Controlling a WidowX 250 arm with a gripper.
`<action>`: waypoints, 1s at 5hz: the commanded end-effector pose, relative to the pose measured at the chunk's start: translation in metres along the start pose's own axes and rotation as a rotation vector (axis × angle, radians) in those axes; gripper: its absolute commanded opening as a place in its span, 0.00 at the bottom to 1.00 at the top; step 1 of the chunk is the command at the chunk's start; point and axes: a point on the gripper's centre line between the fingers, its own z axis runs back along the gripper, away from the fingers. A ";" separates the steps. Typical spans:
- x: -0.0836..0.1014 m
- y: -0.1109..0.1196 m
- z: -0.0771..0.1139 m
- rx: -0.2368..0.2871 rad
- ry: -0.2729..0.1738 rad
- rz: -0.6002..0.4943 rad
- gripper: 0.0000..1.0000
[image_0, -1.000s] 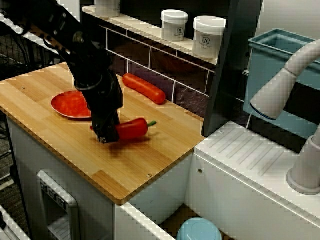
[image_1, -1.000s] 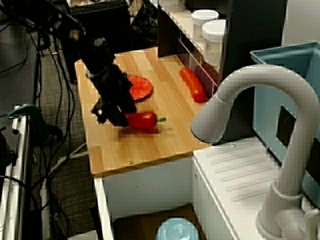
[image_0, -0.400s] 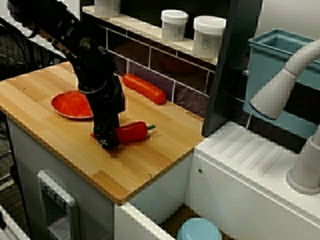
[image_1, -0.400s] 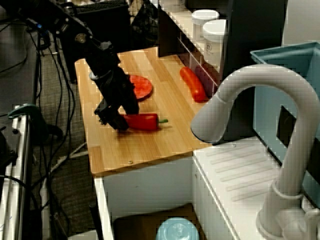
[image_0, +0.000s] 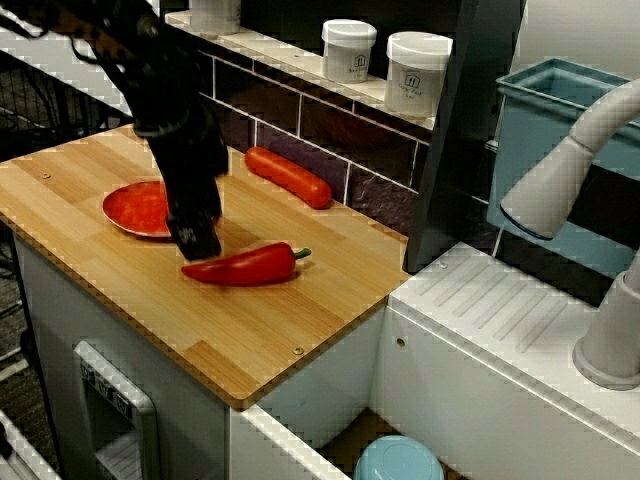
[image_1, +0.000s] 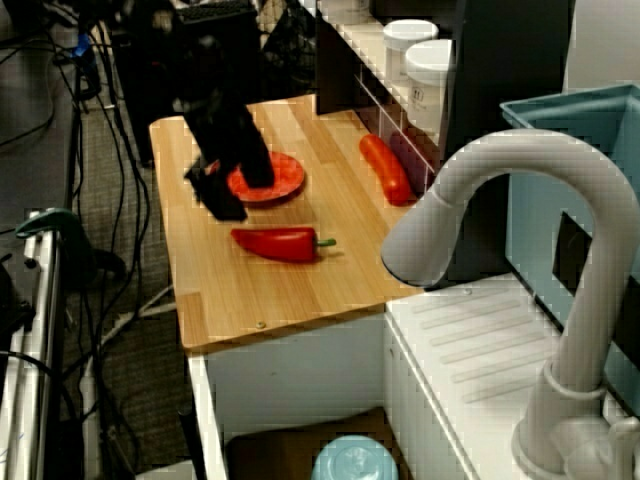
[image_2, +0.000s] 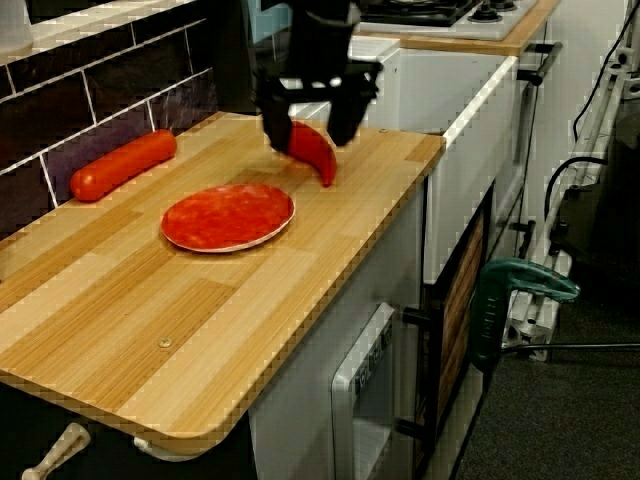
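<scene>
A red pepper (image_0: 245, 266) with a green stem lies on its side on the wooden counter (image_0: 270, 330), free of any grip. My black gripper (image_0: 195, 238) hangs just above and to the left of it, over the near edge of a red plate (image_0: 135, 208). In the view along the counter, the gripper (image_2: 308, 125) is open, its two fingers spread wide on either side of the pepper (image_2: 318, 158) lying beyond them. From over the tap, the gripper (image_1: 232, 190) sits between the plate (image_1: 285, 180) and the pepper (image_1: 278, 243), touching neither.
A long red sausage (image_0: 288, 176) lies at the foot of the tiled back wall. Three white jars (image_0: 417, 72) stand on the shelf above. To the right are a white sink top, a grey tap (image_0: 570, 170) and a blue bin (image_0: 545, 130). A blue bowl (image_0: 398, 460) sits below.
The gripper had the pepper's left end between its fingers on the counter. It has let go, risen and drawn back toward the plate. The pepper stays lying on the wood.
</scene>
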 end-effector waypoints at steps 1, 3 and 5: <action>-0.007 0.032 0.047 0.033 -0.120 0.040 1.00; 0.001 0.044 0.024 -0.001 -0.090 -0.041 1.00; -0.001 0.056 0.004 -0.068 -0.075 -0.199 1.00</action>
